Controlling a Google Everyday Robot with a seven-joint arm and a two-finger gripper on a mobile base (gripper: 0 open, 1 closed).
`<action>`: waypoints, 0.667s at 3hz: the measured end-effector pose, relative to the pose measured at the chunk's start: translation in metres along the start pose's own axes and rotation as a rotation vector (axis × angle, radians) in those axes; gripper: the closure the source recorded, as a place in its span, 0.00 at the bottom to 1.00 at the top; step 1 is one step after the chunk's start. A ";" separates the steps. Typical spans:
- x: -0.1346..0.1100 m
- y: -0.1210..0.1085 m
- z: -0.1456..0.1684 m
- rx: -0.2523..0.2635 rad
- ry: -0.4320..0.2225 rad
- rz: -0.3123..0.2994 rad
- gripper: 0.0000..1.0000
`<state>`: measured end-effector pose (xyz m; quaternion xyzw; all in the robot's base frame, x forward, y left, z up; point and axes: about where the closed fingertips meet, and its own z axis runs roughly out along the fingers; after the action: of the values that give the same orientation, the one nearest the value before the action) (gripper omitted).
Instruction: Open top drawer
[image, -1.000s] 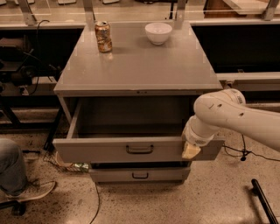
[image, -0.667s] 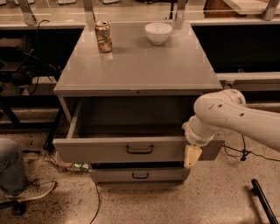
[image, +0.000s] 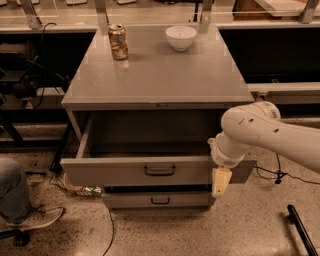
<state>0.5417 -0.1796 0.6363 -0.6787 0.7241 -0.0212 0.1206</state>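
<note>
The top drawer (image: 125, 171) of the grey cabinet stands pulled out toward me, its wide grey front panel carrying a small black bar handle (image: 160, 171) at the centre. Its plain grey inside shows and looks empty. My gripper (image: 221, 182) hangs down from the white arm (image: 260, 135) in front of the right end of the drawer front, well to the right of the handle, its cream-coloured fingers pointing down. It holds nothing that I can see.
A shorter drawer (image: 160, 200) sits shut below. On the cabinet top (image: 160, 75) stand a drink can (image: 118, 42) and a white bowl (image: 181, 37). A person's leg and shoe (image: 20, 200) are at the left, cables on the floor, a black bar (image: 302, 230) at the lower right.
The gripper has stayed at about the same height in front of the drawer's right end. The drawer stays pulled out as before.
</note>
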 end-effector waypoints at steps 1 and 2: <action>0.002 0.012 -0.003 -0.028 0.017 0.006 0.15; 0.007 0.027 -0.006 -0.044 0.021 0.034 0.46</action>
<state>0.5137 -0.1851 0.6362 -0.6686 0.7370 -0.0102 0.0984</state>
